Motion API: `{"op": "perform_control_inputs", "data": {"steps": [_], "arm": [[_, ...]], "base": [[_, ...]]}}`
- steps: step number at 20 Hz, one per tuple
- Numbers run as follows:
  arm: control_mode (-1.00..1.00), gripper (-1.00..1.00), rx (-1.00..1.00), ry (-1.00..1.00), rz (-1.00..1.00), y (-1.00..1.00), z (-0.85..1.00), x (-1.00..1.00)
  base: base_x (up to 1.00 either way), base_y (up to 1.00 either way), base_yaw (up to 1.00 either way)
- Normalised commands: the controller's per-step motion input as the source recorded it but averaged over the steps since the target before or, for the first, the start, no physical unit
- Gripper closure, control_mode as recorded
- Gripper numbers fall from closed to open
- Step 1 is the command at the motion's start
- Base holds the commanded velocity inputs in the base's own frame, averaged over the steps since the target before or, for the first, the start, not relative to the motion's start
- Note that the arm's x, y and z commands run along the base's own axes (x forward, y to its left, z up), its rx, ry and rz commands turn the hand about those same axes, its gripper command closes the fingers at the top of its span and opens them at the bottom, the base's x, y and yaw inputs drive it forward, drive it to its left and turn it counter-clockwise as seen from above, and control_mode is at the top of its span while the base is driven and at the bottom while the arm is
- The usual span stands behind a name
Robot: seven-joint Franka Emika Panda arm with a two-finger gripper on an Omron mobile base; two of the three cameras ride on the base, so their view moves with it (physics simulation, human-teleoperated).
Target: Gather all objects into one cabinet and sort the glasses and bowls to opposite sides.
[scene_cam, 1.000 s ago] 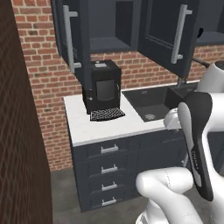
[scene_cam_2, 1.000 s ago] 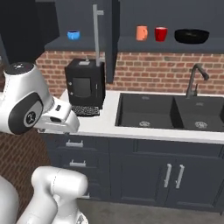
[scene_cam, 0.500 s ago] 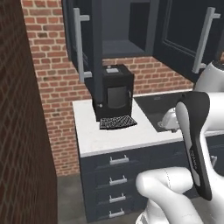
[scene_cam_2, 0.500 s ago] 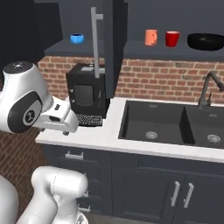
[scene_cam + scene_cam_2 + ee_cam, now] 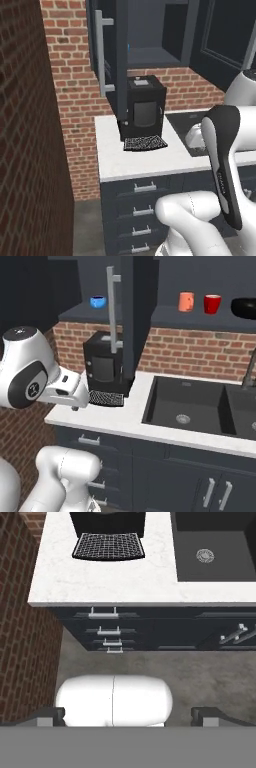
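While the hand [image 5: 128, 713] is being carried low with its fingers wide apart and nothing held, aimed down past the worktop [image 5: 150, 582], the reach is best being saved for the blue vessel [image 5: 98, 302], alone left of the cabinet door [image 5: 131, 316], with the orange mug [image 5: 186, 301], red cup [image 5: 212, 304] and black bowl [image 5: 245, 307] sitting on the shelf right of it.

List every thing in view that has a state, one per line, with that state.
cabinet door: swung open, edge toward the right base camera
blue vessel: upright on the left shelf
orange mug: upright on the right shelf
red cup: upright, beside the mug
black bowl: upright at the shelf's right end
sink: empty
drawers: shut
gripper: open, holding nothing
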Motion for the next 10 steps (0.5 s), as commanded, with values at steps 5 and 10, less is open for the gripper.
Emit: {"op": "perform_control_inputs", "data": {"steps": [5,10], "arm": [[1.0,-1.0,0.0,0.0,0.0,0.0,0.0,0.0],[1.0,-1.0,0.0,0.0,0.0,0.0,0.0,0.0]], "base": [[0.53,0.1,0.12],[0.57,0.09,0.05]]}}
